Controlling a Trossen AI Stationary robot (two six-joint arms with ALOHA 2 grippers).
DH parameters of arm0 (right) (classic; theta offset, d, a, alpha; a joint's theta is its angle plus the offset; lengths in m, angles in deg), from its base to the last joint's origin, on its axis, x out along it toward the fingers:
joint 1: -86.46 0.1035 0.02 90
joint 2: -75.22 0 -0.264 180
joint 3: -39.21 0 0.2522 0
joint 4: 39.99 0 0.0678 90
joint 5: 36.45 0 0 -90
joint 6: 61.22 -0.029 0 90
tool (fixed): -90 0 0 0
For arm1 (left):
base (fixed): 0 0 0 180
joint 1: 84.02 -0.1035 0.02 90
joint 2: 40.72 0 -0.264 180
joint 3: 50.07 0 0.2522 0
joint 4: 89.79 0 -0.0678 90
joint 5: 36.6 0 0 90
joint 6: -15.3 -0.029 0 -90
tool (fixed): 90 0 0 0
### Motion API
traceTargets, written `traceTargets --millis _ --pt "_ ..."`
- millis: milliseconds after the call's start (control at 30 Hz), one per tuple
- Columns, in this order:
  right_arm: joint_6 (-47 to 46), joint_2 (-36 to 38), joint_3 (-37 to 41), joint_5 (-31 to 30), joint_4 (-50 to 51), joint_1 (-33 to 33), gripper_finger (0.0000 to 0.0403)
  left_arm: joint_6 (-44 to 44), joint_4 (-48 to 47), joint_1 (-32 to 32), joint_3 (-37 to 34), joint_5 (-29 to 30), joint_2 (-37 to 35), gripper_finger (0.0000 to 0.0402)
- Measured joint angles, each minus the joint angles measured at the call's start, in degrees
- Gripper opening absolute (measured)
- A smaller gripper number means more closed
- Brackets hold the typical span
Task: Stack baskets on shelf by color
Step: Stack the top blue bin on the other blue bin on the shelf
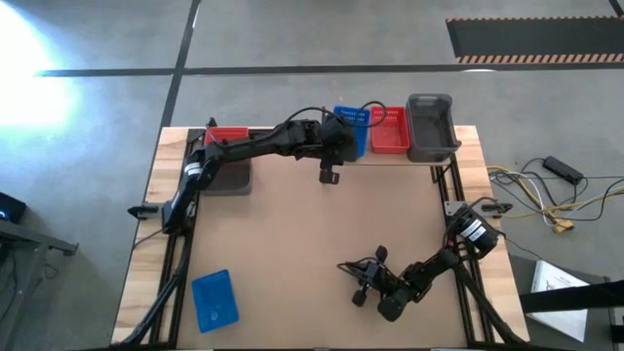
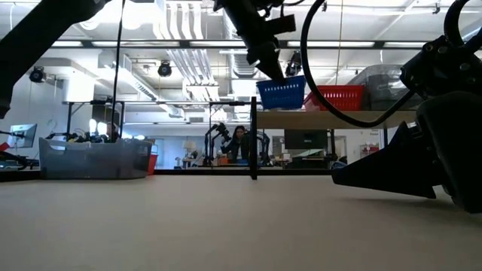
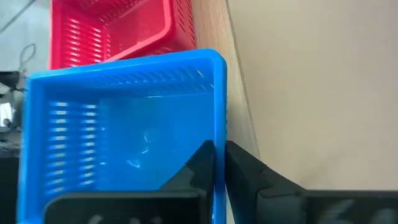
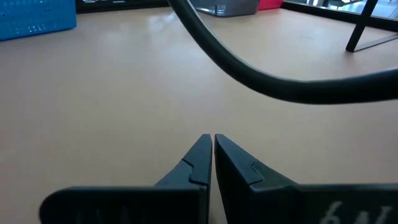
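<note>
Two sets of jaws, both closed. Left gripper (image 3: pixel 219 163) pinched on the side wall of a blue basket (image 3: pixel 118 137), one finger inside the wall, the other outside. Held at the shelf (image 1: pixel 390 159) along the far edge of the tabletop (image 1: pixel 292 234), with the left arm stretched across from the left side in the high view. Just beside it on the shelf, a red basket (image 1: pixel 389 131), touching or nearly touching the blue one in the left wrist view. Next along, at the right end of the shelf, a grey basket (image 1: pixel 431 127), slightly larger and deeper. From table height, blue basket (image 2: pixel 281 92) and red basket (image 2: pixel 334 97) up on the wooden board, with a thin black post (image 2: pixel 254 143) below.

Right gripper (image 4: pixel 212 144) shut on nothing, fingertips together just above bare tabletop, low at the near right of the tabletop (image 1: pixel 375 283). Thick black cable (image 4: pixel 261 74) arcing across in front of it.

Farther out: a second red basket (image 1: pixel 227 136) at the far left edge, a second grey basket (image 1: pixel 226 177) just in front of it, partly under the left arm. A second blue basket (image 1: pixel 214 299) alone at the near left corner, well apart from the rest.
</note>
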Motion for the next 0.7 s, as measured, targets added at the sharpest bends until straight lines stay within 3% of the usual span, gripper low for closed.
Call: traceTargets --millis 467,700 --pt "0.09 0.0 0.0 0.0 0.02 0.0 0.0013 4.18 1.22 0.0 -0.51 -2.35 0.0 0.0016" --pt "-0.02 0.0 0.0 0.32 0.02 0.0 0.0013 5.51 3.49 0.01 -0.44 -2.85 0.02 0.008"
